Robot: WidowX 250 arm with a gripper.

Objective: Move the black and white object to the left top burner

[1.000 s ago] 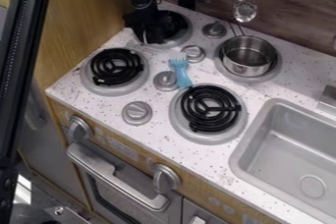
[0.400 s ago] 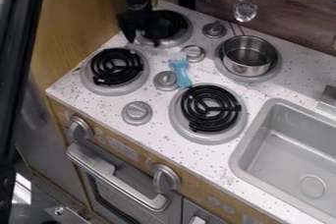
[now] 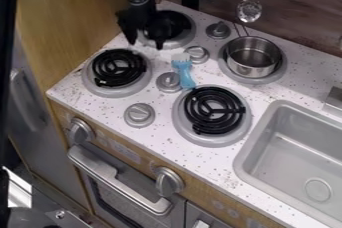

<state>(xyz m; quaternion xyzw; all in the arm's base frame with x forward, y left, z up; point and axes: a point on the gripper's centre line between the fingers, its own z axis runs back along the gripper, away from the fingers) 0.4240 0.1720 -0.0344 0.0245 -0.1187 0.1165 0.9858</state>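
The gripper hangs over the left part of the top left burner, its two fingertips apart, with nothing visible held between them. Behind and right of it, a dark round shape covers the middle of that burner, partly hidden by the gripper. I cannot tell whether this shape is the black and white object or the burner's own coil. No white part can be made out on it.
A metal pot sits on the top right burner. A light blue brush-like toy lies among the knobs. Black coils top the front left and front right burners. The sink is at right.
The gripper's fingers have spread, and the pale curved strip seen beside them earlier no longer shows. The gripper has shifted slightly left, and the large black bar at left has moved further left.
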